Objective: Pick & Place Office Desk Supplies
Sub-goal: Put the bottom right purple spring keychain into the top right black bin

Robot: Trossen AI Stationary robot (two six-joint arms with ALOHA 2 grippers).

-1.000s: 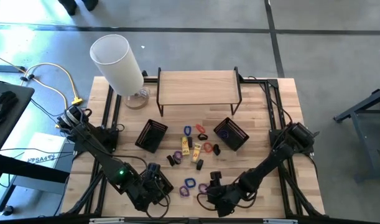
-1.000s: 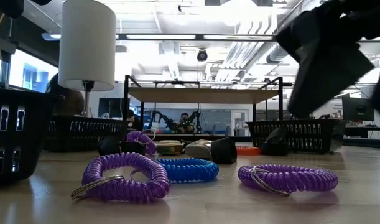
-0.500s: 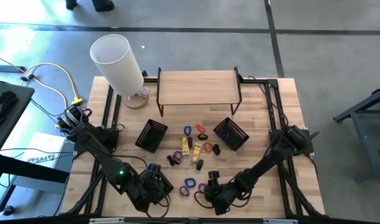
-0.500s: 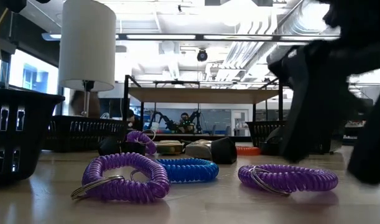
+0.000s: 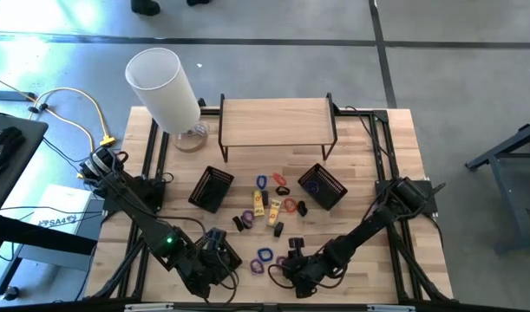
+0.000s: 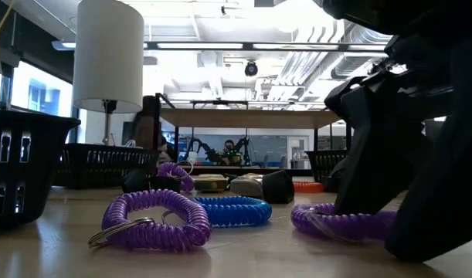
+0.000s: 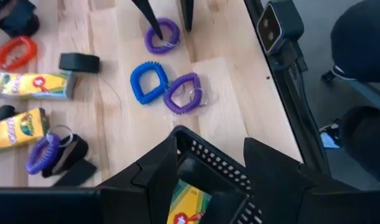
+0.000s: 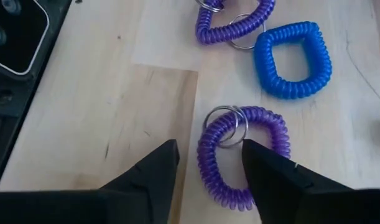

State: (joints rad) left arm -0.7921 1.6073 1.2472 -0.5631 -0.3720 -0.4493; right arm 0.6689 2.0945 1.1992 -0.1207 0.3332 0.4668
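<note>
Small supplies lie mid-table: yellow packets (image 5: 258, 203), dark clips, and red, blue and purple coil bands. Near the near edge lie a blue band (image 8: 262, 62) and two purple ones. My right gripper (image 8: 209, 144) is open and low over the nearer purple band (image 8: 205, 167), which lies flat on the wood. My left gripper (image 7: 211, 146) is open above a black mesh basket (image 7: 209, 157). That basket stands on the table near the near edge and holds a yellow packet (image 7: 188, 202). My right gripper comes down from above on the purple band. One finger (image 8: 264, 171) stands inside its loop and the other (image 8: 155, 171) outside, with the loop's side by the key ring (image 8: 224, 124) between them. I cannot tell whether they touch it.
Two more black baskets (image 5: 211, 187) (image 5: 323, 185) stand mid-table in front of a wooden shelf (image 5: 278, 121). A tall white cylinder (image 5: 165, 87) stands at the far left corner. The other purple band (image 8: 236, 28) and the blue one lie close beside my right gripper.
My right gripper has come down to the table and moved toward the left edge, from above and beside the purple band to astride its side.
</note>
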